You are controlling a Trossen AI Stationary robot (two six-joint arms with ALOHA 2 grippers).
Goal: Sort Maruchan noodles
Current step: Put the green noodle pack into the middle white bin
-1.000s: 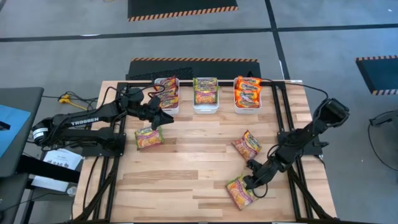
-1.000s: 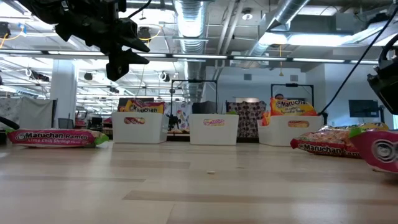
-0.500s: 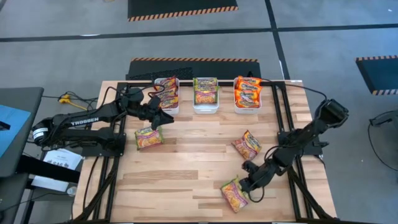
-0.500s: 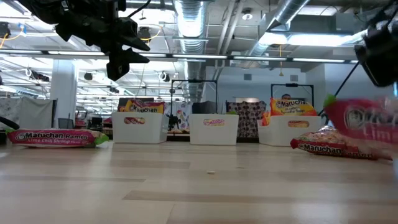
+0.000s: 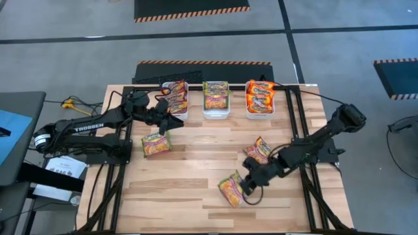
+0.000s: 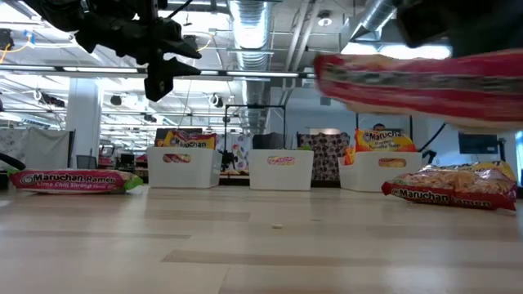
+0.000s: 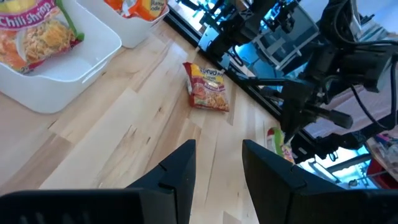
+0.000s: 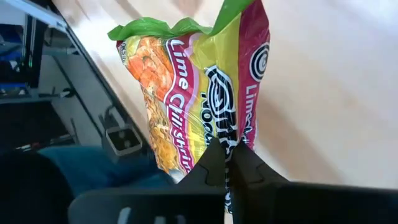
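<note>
We count two arms, three white bins and three loose packets outside the bins.

Left side: the left gripper (image 5: 171, 123) hovers above the table just in front of the left bin (image 5: 183, 115), jaws parted by a narrow gap with nothing between them, as the left wrist view shows. One lime packet (image 5: 155, 143) lies flat on the wood just beside that gripper, toward the near edge.

Far edge, left to right: the left bin holds red-edged packets, count unclear since they overlap; the middle bin (image 5: 216, 115) shows one green-edged packet on top; the right bin (image 5: 260, 115) holds orange packets, at least two visible.

Right half: one red-edged packet (image 5: 260, 149) lies flat on the table. Near it the right gripper (image 5: 244, 185) is clamped tight on the edge of one lime chili packet (image 5: 231, 189), which is lifted off the wood and hangs tilted; the right wrist view shows the fingers (image 8: 214, 163) pinching its printed side.
</note>
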